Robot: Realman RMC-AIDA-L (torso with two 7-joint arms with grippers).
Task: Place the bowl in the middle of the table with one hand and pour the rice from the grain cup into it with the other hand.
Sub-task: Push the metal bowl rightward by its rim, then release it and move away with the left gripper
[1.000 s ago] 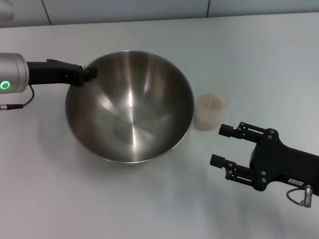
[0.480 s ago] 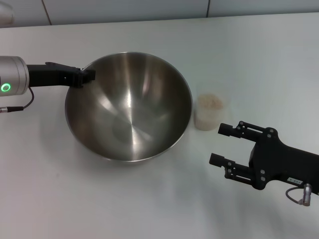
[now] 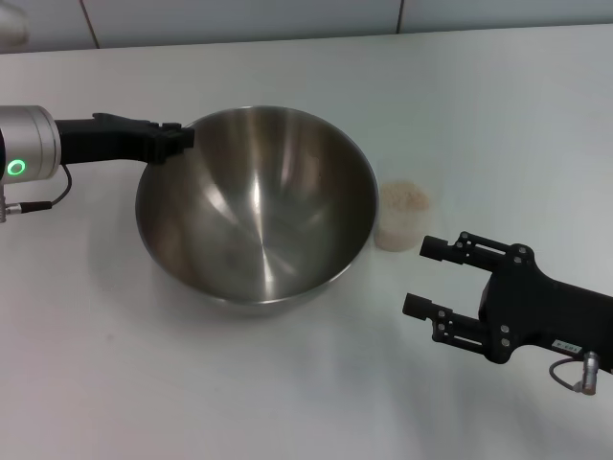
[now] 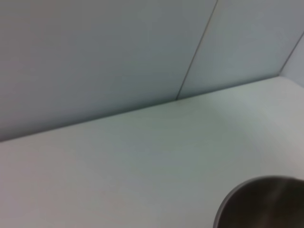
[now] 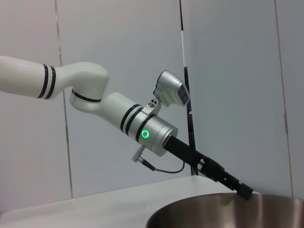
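The steel bowl (image 3: 259, 206) stands on the white table (image 3: 287, 383) near the middle. My left gripper (image 3: 178, 138) reaches in from the left and is shut on the bowl's far-left rim. The bowl's rim also shows in the left wrist view (image 4: 266, 204) and in the right wrist view (image 5: 228, 211), where the left gripper (image 5: 244, 190) holds it. The clear grain cup (image 3: 404, 218) stands upright just right of the bowl, full of rice (image 3: 406, 196). My right gripper (image 3: 420, 278) is open and empty, a little in front of the cup and apart from it.
A pale wall (image 3: 287, 19) runs along the table's far edge. Bare tabletop lies in front of the bowl and behind the cup.
The left gripper has shifted the bowl a little to the right, and the bowl now sits more level. The right gripper and the cup have not moved.
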